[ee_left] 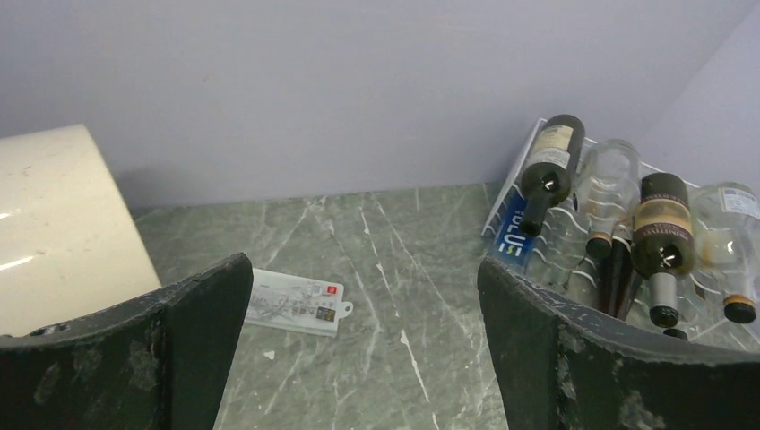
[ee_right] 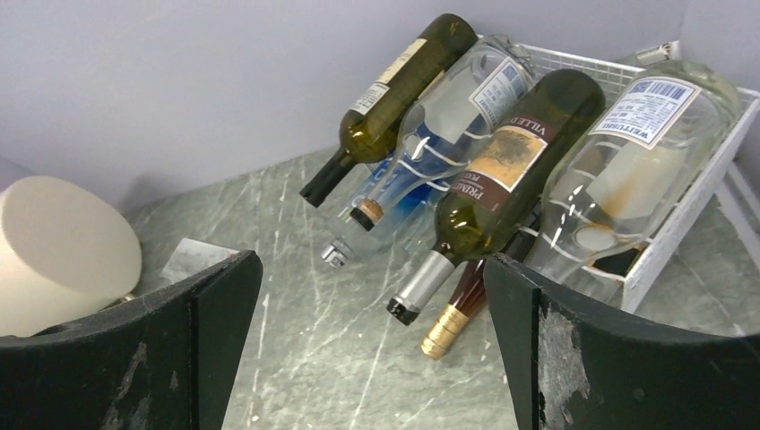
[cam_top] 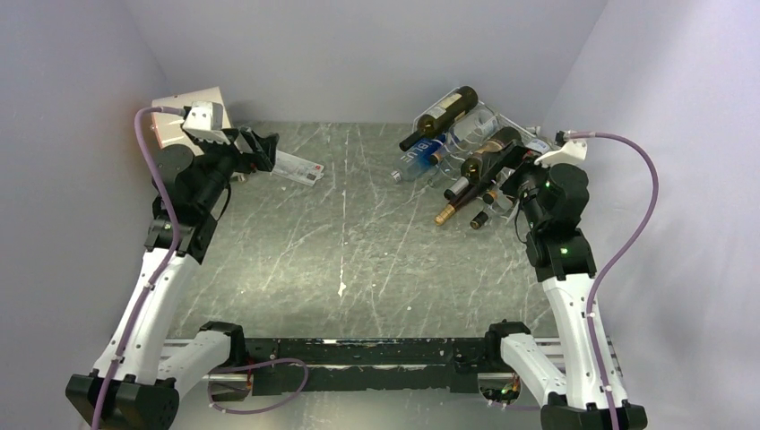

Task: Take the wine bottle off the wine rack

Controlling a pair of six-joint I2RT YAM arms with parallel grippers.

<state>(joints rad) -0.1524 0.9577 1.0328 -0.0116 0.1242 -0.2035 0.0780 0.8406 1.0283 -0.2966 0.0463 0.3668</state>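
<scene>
The white wire wine rack stands tilted at the back right, also in the right wrist view and the left wrist view. Several bottles lie on it, necks pointing down-left: a dark green one with a cream label, a clear one with a blue label, a dark one with a silver capsule, a clear one with a white label, and a gold-capped one. My right gripper is open and empty, just short of the silver and gold necks. My left gripper is open and empty at the far left.
A cream cylindrical drum lies at the back left behind my left gripper. A white card lies on the marble tabletop beside it. Grey walls close in the back and both sides.
</scene>
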